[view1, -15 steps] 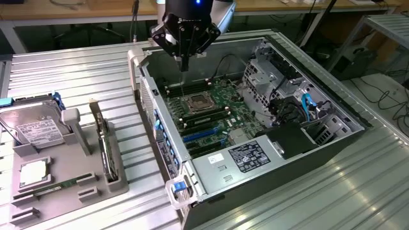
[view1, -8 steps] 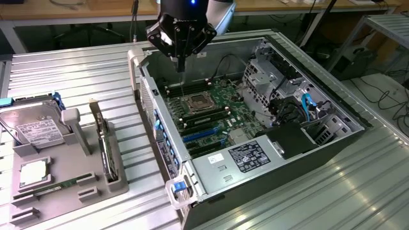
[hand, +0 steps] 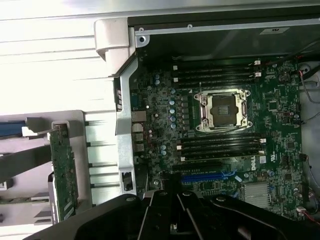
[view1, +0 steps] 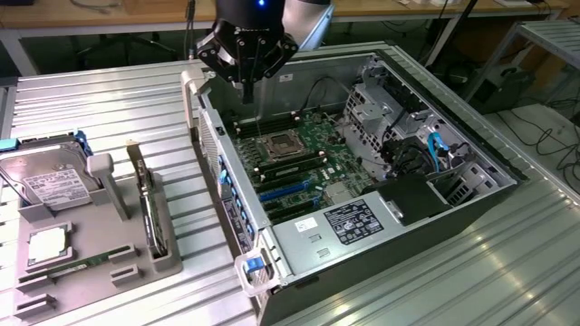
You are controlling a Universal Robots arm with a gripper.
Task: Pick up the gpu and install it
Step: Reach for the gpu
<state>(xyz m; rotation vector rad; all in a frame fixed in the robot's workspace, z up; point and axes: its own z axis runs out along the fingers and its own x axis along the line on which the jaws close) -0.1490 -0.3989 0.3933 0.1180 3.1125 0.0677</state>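
- the open computer case [view1: 408, 258] lies on its side; inside it are a green motherboard [view1: 308, 159] with an uncovered cpu socket [view1: 279, 146], blue slots [view1: 285, 191] and a silver power supply [view1: 349, 224].
- a grey holder tray [view1: 91, 234] sits on the exterior view's left, beside the case; it carries a hard drive [view1: 47, 178], a square silver chip [view1: 47, 246] and a narrow memory stick [view1: 77, 266].
- the gpu [view1: 148, 204] stands on edge in a slot of that tray, untouched.
- the gripper [view1: 246, 98] hangs over the case's rear corner, fingers together, holding nothing.
- the power supply's black label and the drive's white label carry print too small to read.
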